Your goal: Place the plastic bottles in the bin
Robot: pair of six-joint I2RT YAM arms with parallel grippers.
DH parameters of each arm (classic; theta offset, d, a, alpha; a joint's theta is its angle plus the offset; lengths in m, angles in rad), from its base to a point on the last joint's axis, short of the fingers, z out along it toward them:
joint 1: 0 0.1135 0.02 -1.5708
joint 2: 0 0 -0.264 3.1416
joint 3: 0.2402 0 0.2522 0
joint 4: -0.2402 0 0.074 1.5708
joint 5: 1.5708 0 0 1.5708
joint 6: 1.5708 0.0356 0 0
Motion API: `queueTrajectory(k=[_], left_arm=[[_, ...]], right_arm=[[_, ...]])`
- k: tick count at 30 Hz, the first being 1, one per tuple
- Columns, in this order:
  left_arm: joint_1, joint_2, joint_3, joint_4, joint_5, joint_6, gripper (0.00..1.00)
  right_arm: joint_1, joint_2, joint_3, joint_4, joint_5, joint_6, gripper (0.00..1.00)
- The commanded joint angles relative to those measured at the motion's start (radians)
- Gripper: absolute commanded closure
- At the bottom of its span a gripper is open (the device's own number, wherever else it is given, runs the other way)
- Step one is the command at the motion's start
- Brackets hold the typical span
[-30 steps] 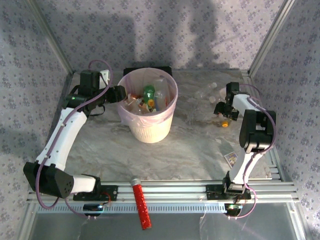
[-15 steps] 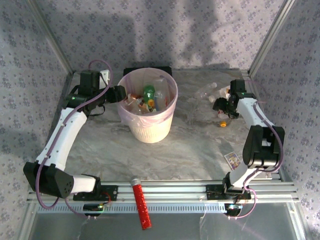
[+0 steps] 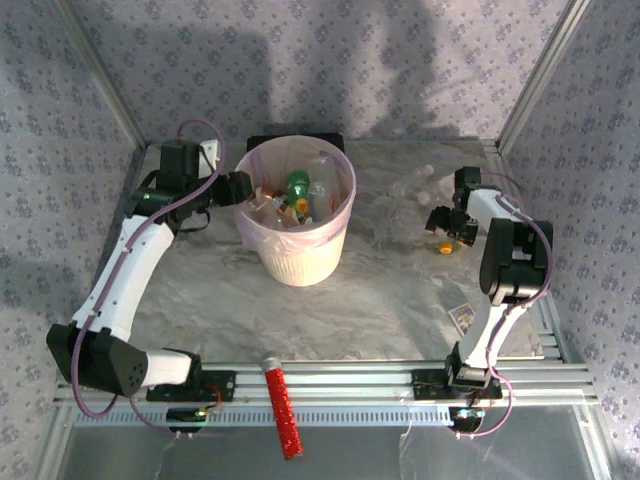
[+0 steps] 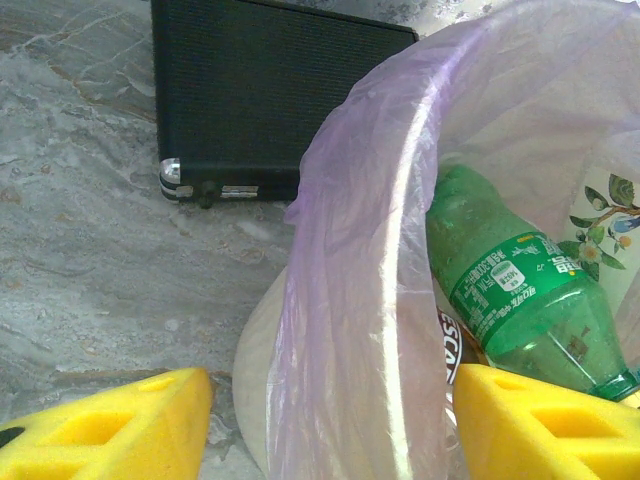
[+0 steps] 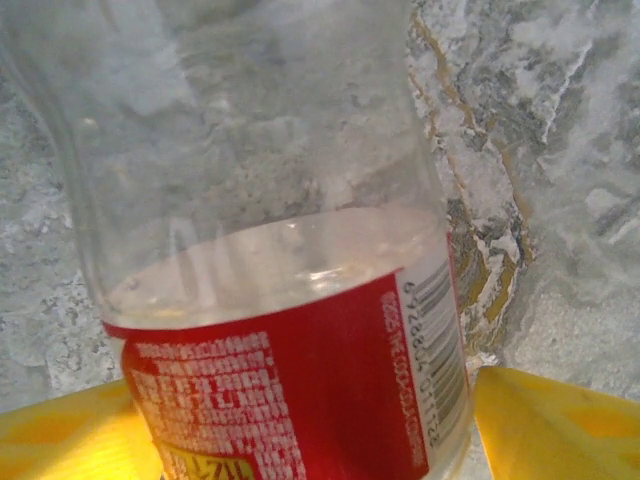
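The clear plastic bottle with a red label (image 5: 280,380) looks light, slick and crushable: grip its labelled waist gently. The right fingers (image 5: 560,430) flank it and the left fingers (image 4: 100,425) flank the pale-pink translucent bin (image 4: 350,260) rim; I cannot tell whether either pair clamps.

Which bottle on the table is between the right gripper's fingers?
The clear bottle with the red label, flanked by the right gripper and its yellow fingers; the other loose clear bottles lie farther back.

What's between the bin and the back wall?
A black case lies flat just behind the bin, clearest in the left wrist view.
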Motion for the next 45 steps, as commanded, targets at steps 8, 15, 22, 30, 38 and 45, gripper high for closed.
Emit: queueTrajectory(k=[8, 15, 22, 30, 38, 45], left_arm=[[0.004, -0.009, 0.012, 0.009, -0.004, 0.014, 0.35], [0.005, -0.006, 0.017, 0.005, -0.003, 0.010, 0.35], [0.005, -0.021, 0.003, 0.013, -0.002, 0.008, 0.35], [0.005, -0.024, -0.018, 0.013, -0.002, 0.014, 0.35], [0.005, 0.001, -0.023, 0.032, 0.020, 0.005, 0.35], [0.002, -0.004, -0.025, 0.033, 0.021, -0.003, 0.35]], right_arm=[[0.007, -0.208, -0.032, -0.055, 0.006, -0.012, 0.44], [0.024, -0.354, 0.013, -0.142, -0.098, -0.009, 0.49], [0.143, -0.474, 0.143, -0.236, -0.132, 0.004, 0.48], [0.319, -0.523, 0.382, -0.317, -0.115, 0.010, 0.48], [0.584, -0.435, 0.598, -0.273, -0.189, 0.009, 0.48], [0.792, -0.192, 0.827, -0.315, -0.179, -0.015, 0.46]])
